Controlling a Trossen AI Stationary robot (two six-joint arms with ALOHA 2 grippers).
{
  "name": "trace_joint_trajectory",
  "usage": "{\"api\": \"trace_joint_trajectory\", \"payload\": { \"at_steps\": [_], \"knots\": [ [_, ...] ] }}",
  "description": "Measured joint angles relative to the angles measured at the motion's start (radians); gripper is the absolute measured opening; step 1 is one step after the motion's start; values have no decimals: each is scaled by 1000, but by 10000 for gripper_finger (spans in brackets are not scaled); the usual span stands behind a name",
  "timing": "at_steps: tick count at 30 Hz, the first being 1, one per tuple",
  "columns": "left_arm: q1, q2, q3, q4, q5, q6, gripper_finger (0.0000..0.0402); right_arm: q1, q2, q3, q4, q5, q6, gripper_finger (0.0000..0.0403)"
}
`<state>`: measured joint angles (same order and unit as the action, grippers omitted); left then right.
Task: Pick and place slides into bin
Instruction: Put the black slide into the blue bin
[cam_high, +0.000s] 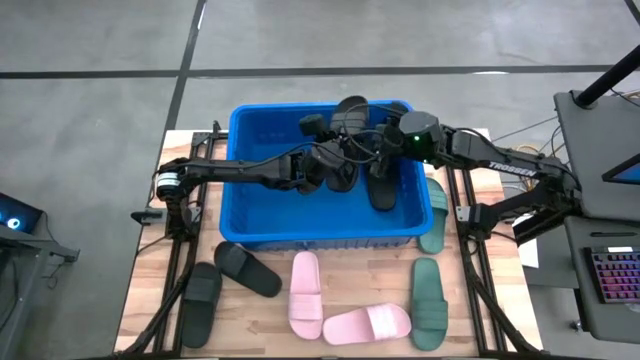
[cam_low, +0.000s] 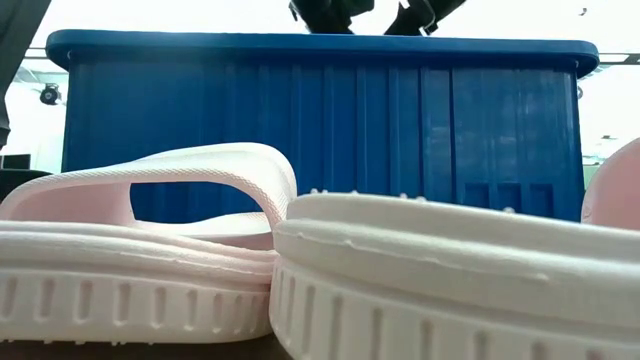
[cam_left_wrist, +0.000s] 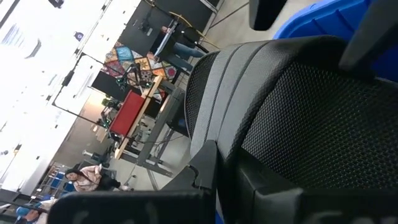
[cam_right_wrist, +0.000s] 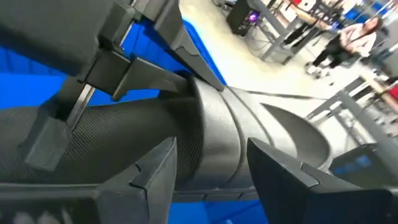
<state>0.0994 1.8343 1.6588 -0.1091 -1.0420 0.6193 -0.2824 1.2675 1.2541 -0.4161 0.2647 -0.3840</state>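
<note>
A black slide (cam_high: 350, 112) hangs over the blue bin (cam_high: 250, 215), and my left gripper (cam_high: 335, 165) reaches in from the table's left and is shut on it. My right gripper (cam_high: 385, 150) comes from the right and is open. Its two fingers stand either side of that slide's ribbed strap (cam_right_wrist: 214, 124). Another black slide (cam_high: 381, 187) lies on the bin's floor. On the table in front of the bin lie two black slides (cam_high: 247, 268), two pink ones (cam_high: 305, 295) and two green ones (cam_high: 430, 303). My left gripper pinches the edge of the black slide's strap (cam_right_wrist: 68, 134) between its two fingers (cam_right_wrist: 118, 68), coming about level from the table's left. The slide is lifted clear of the bin's floor, one end over the far rim. My right gripper: I cannot tell whether its fingers touch the strap.
The bin's thick rim (cam_low: 320, 45) and ribbed near wall stand above the pink slides (cam_low: 150, 250) close to the low camera. Both arms cross over the bin. A keyboard (cam_high: 612, 275) sits off the table's right edge.
</note>
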Motion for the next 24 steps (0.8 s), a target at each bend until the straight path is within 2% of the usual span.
{"api": "trace_joint_trajectory", "payload": {
  "at_steps": [11,24],
  "knots": [
    [1,1,1,-4,18,34,0,5,12,-2,12,2,-106,171],
    [-2,2,27,-10,28,52,0,6,58,0,40,140,-96,164]
  ]
}}
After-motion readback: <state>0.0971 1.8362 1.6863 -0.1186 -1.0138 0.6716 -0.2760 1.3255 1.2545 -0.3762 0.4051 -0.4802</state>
